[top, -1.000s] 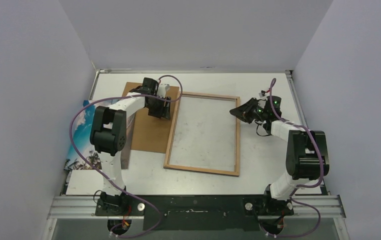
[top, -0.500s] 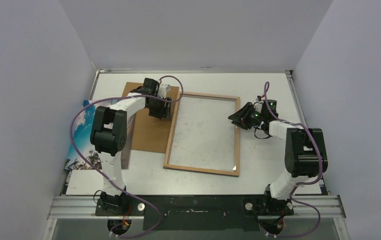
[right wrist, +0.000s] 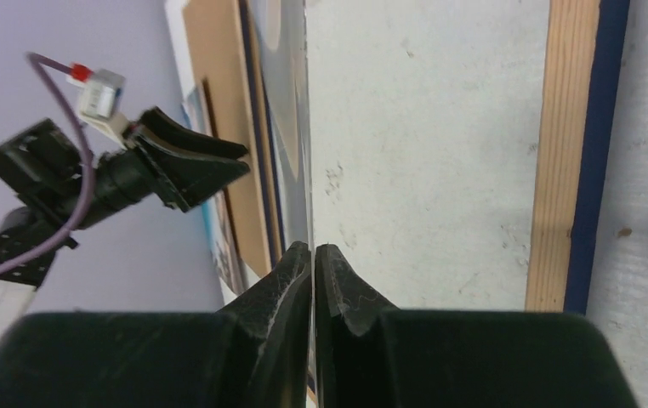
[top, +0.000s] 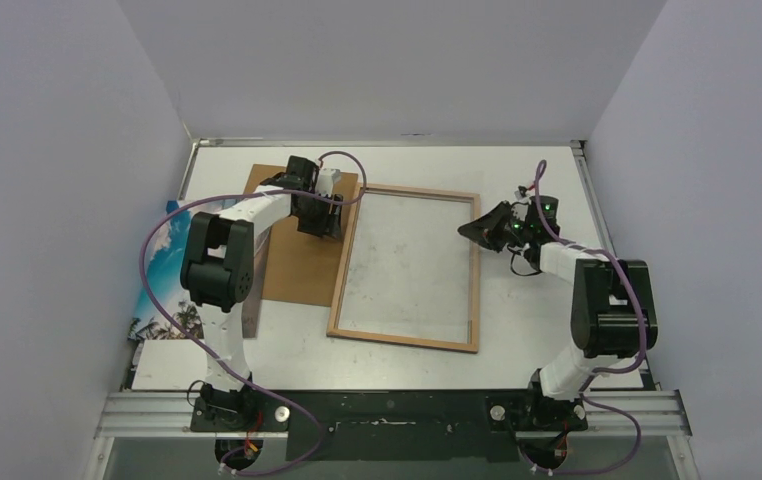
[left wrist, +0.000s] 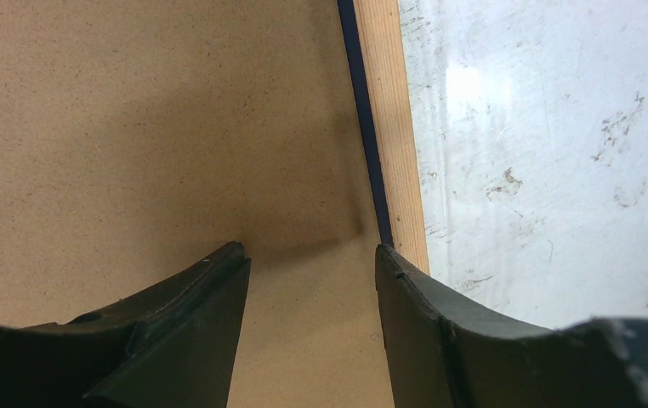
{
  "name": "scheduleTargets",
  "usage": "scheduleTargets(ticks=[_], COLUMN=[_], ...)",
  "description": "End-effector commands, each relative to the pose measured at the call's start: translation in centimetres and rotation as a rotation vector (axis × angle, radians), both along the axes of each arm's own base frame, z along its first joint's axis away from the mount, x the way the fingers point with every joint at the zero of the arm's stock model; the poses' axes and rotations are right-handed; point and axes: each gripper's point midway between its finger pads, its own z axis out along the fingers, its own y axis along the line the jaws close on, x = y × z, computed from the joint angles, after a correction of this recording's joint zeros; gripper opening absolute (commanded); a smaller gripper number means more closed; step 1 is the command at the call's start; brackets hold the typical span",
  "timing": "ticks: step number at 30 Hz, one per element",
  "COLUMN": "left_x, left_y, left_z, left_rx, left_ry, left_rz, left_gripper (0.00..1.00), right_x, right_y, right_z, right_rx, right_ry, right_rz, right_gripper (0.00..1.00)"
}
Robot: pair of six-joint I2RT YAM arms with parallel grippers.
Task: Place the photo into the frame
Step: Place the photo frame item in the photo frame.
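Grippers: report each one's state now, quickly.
Left gripper: open, fingers apart above the backing board beside the frame, holding nothing.
Right gripper: shut over the frame; whether anything thin is pinched cannot be told.

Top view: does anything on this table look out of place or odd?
Yes. The photo sits at the table's far left edge, up against the wall, away from the frame, which lies slightly crooked, wooden back off.
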Motion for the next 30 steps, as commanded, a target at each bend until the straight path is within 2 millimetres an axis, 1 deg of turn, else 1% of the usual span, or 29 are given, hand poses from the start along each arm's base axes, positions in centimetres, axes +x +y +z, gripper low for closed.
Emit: scheduleTargets(ticks=[1, 3, 6, 11, 13, 16, 19, 21, 23, 25, 27, 29, 30], left_x=[0.5, 0.5, 0.5, 0.6, 0.6, 0.6, 0.6, 0.7, 0.8, 0.8, 0.7, 0.7, 0.8], left_y=[-0.4, -0.3, -0.2, 0.1, 0.2, 0.4, 0.6, 0.6, 0.7, 0.8, 1.0, 1.3, 1.5], left_z=[0.2, 0.2, 0.1, 0.1, 0.0, 0.0, 0.1, 0.3, 0.3, 0.2, 0.1, 0.1, 0.1], left_rx=[-0.011, -0.011, -0.012, -0.012, -0.012, -0.012, -0.014, -0.017, -0.019, -0.017, -0.015, -0.011, -0.011], left_ry=[-0.028, -0.026, -0.025, -0.024, -0.024, -0.022, -0.024, -0.027, -0.029, -0.027, -0.026, -0.027, -0.03], left_rz=[-0.013, -0.012, -0.01, -0.004, -0.002, 0.005, 0.008, 0.011, 0.015, 0.018, 0.021, 0.029, 0.035], left_gripper=[0.54, 0.54, 0.54, 0.53, 0.53, 0.53, 0.53, 0.53, 0.53, 0.53, 0.53, 0.53, 0.53], right_x=[1.6, 1.6, 1.4, 0.9, 0.9, 1.2, 1.6, 1.3, 1.3, 1.3, 1.2, 1.0, 1.0], right_y=[-0.3, 0.0, 0.3, 0.8, 0.9, 1.4, 1.7, 2.7, 2.8, 2.8, 2.8, 2.6, 2.5], right_z=[5.9, 6.6, 6.8, 6.6, 7.9, 11.0, 12.3, 12.6, 11.7, 10.1, 8.1, 5.6, 4.6], right_rx=[0.154, 0.184, 0.219, 0.327, 0.383, 0.414, 0.364, 0.357, 0.344, 0.322, 0.287, 0.222, 0.205], right_ry=[-0.158, -0.177, -0.181, -0.163, -0.185, -0.252, -0.277, -0.283, -0.269, -0.238, -0.203, -0.158, -0.14], right_rz=[-0.048, -0.043, -0.034, -0.046, -0.049, -0.023, 0.002, 0.038, 0.049, 0.046, 0.054, 0.062, 0.061], right_gripper=[0.05, 0.05, 0.05, 0.05, 0.05, 0.05, 0.05, 0.05, 0.05, 0.05, 0.05, 0.05, 0.05])
